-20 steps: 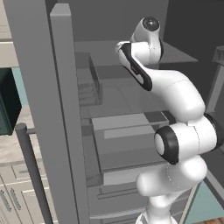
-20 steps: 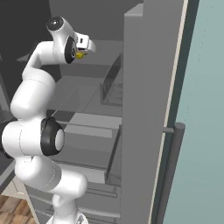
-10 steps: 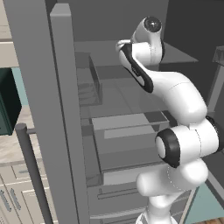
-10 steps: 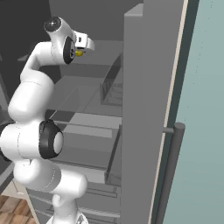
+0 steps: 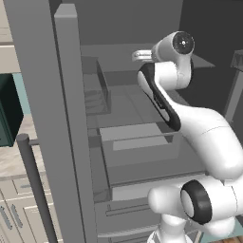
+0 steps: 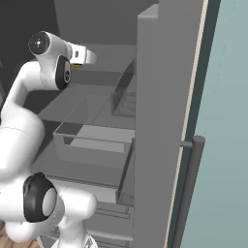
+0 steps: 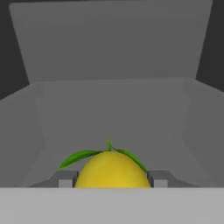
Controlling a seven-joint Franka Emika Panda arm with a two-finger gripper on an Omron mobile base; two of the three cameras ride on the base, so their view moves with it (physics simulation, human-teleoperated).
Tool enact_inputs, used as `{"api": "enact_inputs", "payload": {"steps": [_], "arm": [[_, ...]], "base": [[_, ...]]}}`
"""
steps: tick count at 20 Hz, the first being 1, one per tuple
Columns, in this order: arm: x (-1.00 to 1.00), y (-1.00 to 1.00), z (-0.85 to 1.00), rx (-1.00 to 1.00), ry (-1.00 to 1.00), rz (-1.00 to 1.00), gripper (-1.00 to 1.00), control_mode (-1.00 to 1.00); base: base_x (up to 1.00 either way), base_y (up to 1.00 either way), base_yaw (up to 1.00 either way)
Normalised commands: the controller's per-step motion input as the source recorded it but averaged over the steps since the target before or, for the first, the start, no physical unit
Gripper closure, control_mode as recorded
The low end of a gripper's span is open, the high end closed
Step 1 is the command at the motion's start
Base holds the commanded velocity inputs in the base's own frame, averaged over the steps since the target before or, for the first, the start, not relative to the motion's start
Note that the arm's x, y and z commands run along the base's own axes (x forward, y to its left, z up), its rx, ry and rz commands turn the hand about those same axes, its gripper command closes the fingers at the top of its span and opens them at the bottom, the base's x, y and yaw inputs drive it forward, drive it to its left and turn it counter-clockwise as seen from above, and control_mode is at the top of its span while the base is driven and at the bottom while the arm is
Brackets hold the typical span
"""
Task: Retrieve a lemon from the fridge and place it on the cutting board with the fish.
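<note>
The lemon (image 7: pixel 113 169), bright yellow with green leaves at its stem, sits between my gripper's (image 7: pixel 113 180) two fingertips (image 7: pixel 66 179), and the gripper is shut on it. From the right base view a sliver of the lemon (image 6: pixel 76 66) shows under the white hand, where my gripper (image 6: pixel 81 62) hangs over the upper shelf inside the open fridge (image 6: pixel 167 97). In the left base view the gripper (image 5: pixel 136 56) reaches into the fridge (image 5: pixel 42 95) at the same height. The cutting board and the fish are out of view.
Open grey fridge doors (image 5: pixel 71 142) (image 6: pixel 160 155) flank the arm on both sides, each with a dark bar handle (image 5: pixel 35 190) (image 6: pixel 186 193). A clear drawer (image 6: pixel 92 140) juts out below the hand. Light kitchen cabinets (image 5: pixel 12 213) stand at the far left.
The arm's elbow has sunk lower while the hand has stayed near the upper shelf. The lemon is still in the grip.
</note>
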Motion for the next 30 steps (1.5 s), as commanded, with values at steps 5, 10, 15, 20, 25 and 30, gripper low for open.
{"api": "enact_inputs", "payload": {"steps": [5,10,15,20,25,30], "arm": [[-1.0,-0.16,0.43,0.05,0.0,0.0,1.0,-1.0],[-1.0,-0.13,0.11,0.0,0.05,0.0,1.0,-1.0],[-1.0,-0.07,-0.2,-0.01,0.04,0.0,1.0,-1.0],[-1.0,-0.07,-0.45,0.0,0.0,0.0,1.0,-1.0],[-1.0,0.0,-0.46,-0.03,0.0,0.0,1.0,-1.0],[-1.0,0.0,-0.36,-0.03,0.0,0.0,1.0,-1.0]], "base": [[0.0,0.0,0.0],[0.0,0.0,0.0],[0.0,0.0,0.0],[0.0,0.0,0.0],[0.0,0.0,0.0],[0.0,0.0,0.0]]}}
